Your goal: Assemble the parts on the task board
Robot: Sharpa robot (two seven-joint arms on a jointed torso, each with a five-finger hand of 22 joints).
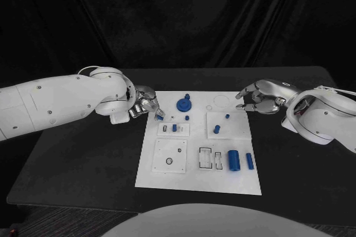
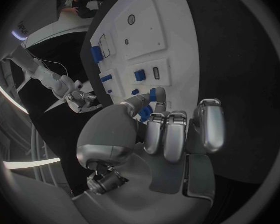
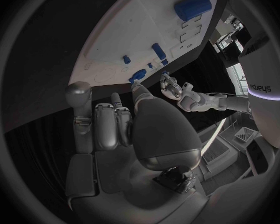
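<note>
The white task board [image 1: 194,183] lies in the middle of the black table. My left hand [image 1: 144,105] hovers at the board's far left corner and pinches a small blue part [image 2: 154,95] between thumb and a finger. My right hand [image 1: 260,100] hangs over the board's far right corner with its fingers [image 3: 106,126] curled in and nothing in them. On the board stand a blue round knobbed part [image 1: 184,103], a small peg [image 1: 188,117], a part in a small plate [image 1: 174,127], another peg [image 1: 216,128] and two blue cylinders [image 1: 233,160] lying side by side.
A square plate with holes [image 1: 170,156] and a slotted fixture [image 1: 210,159] sit on the board's near half. Black table [image 1: 82,165] stretches on both sides of the board, with a dark curtain behind.
</note>
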